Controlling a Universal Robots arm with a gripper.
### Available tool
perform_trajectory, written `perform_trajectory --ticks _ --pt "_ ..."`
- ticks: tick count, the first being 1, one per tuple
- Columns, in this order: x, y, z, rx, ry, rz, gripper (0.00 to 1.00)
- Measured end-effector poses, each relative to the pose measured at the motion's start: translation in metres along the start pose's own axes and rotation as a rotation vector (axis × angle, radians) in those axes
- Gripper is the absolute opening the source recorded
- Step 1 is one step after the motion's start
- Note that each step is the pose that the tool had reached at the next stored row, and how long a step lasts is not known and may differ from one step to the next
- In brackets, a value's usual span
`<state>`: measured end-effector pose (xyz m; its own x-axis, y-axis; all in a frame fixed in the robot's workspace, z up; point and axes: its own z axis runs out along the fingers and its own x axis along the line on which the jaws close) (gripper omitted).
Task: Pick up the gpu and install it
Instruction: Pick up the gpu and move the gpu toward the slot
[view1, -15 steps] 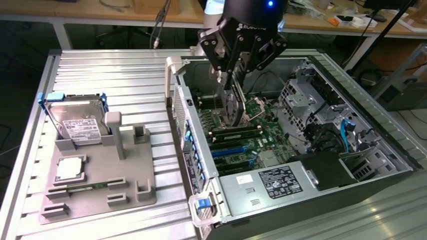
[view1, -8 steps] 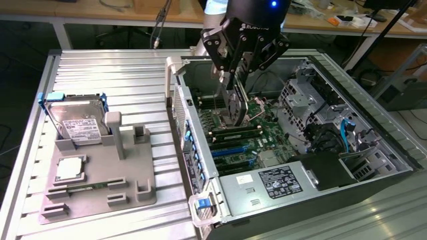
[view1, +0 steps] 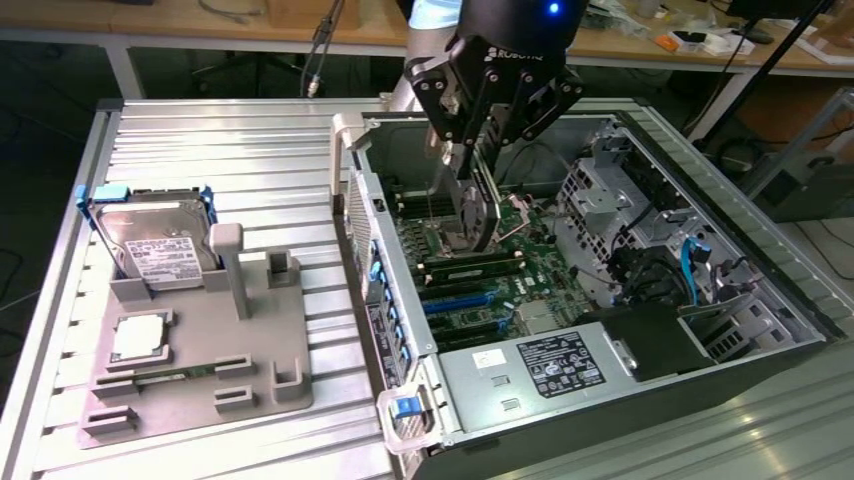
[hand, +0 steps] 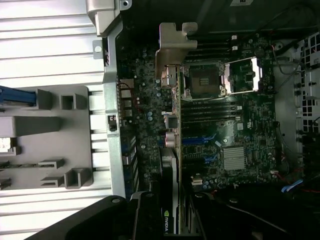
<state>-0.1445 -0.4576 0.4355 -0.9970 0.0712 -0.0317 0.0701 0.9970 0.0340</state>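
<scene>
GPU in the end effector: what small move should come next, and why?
Probably a short shift toward the blue slots. The end effector holds the gpu edge-on above the motherboard, where it hangs near the CPU socket rather than over those slots and is not yet seated.

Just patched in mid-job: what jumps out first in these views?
The gripper holds the gpu on edge above the motherboard inside the open computer case. On the exterior view's left, a grey tray holds a hard drive and a CPU chip.
</scene>
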Motion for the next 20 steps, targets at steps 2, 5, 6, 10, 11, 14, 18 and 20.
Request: perform_trajectory --ticks 2,5,6,10,11,14,18,20 --pt "-0.001 0.0001 0.0001 0.0000 0.0000 0.000 0.27" --pt "-0.003 0.0002 0.0001 0.0000 0.0000 0.000 0.27" --pt "-0.004 0.0003 0.0001 0.0000 0.0000 0.000 0.27" --pt "-0.007 0.0005 0.0002 0.0000 0.0000 0.000 0.27" --pt "-0.007 0.0005 0.0003 0.0000 0.0000 0.000 0.27" --pt "-0.009 0.0006 0.0003 0.0000 0.0000 0.000 0.27" --pt "-0.012 0.0008 0.0004 -0.0001 0.0000 0.000 0.27" --pt "-0.013 0.0009 0.0005 0.0000 0.0000 0.000 0.27"
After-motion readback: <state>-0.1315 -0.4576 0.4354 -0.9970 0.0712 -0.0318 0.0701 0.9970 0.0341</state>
